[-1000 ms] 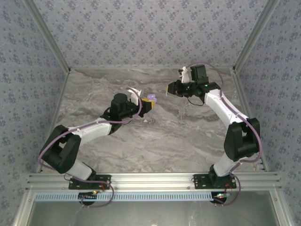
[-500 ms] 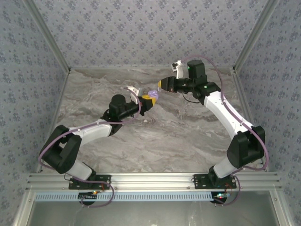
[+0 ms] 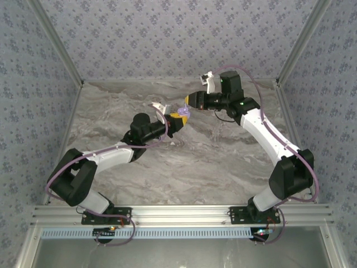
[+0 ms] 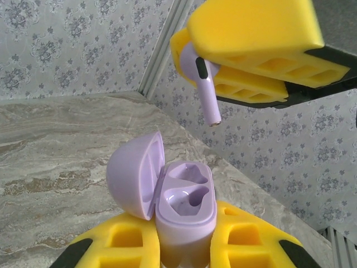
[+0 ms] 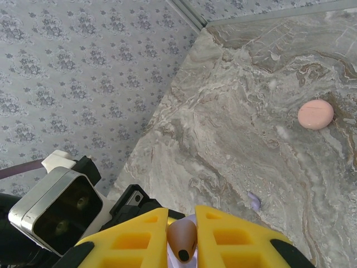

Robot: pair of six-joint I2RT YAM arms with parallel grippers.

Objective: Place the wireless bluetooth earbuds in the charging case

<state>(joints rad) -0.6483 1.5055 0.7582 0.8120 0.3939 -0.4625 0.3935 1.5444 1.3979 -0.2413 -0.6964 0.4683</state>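
My right gripper [image 4: 188,56] is clamped on a lilac earbud [image 4: 205,92], gripping its head with the stem left free. My left gripper [image 4: 184,245] is closed on the charging case [image 4: 185,204], whose lid [image 4: 134,176] is open to one side with the sockets facing up. In the left wrist view the earbud sits above the case, slightly right of it and clearly apart. Its long axis is nearly upright, stem tip pointing down toward the sockets. I judge the next move needs a descent with a small sideways correction.

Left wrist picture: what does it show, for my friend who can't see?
The left pincer holds an open lilac charging case, both slots empty. Above it, the right pincer grips a lilac earbud, stem pointing down.
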